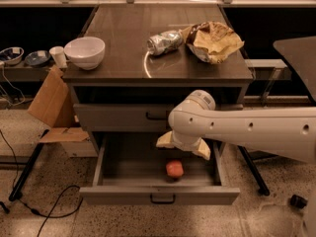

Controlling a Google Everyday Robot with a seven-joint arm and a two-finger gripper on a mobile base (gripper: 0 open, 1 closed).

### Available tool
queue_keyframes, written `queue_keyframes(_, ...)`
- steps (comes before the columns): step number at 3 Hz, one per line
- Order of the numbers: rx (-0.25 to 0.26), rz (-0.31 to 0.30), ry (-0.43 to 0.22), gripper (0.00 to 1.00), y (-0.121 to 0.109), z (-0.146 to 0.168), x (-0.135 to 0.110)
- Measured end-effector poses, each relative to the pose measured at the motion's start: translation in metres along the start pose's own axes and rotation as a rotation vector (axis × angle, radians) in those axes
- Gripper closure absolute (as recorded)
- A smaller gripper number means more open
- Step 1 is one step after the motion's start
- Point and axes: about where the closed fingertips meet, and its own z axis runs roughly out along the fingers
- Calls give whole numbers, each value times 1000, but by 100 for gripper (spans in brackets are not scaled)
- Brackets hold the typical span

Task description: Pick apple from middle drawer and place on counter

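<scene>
The apple (174,169) is a small orange-red fruit lying on the grey floor of the open middle drawer (118,168), near its front panel and right of centre. My gripper (183,147) hangs on the white arm that reaches in from the right. It sits just above and slightly behind the apple, over the drawer's right half, with its two pale fingers (166,141) spread apart and nothing between them. The counter (128,38) is the dark glossy top of the cabinet above.
On the counter stand a white bowl (85,52) at the left, a crumpled silver can (164,42) and a tan paper bag (213,41) at the right. The closed upper drawer front (118,116) is above the open one. A cardboard box (52,107) leans at the left.
</scene>
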Motion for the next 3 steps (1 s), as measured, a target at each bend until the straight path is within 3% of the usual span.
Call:
queue_keyframes(1,-36,-31,-5,0,-2,23,17)
queue_keyframes(2,-37,-54,-47,0,-8,63,25)
queue_keyframes(3,-3,-68,-116,0,-14,115,19)
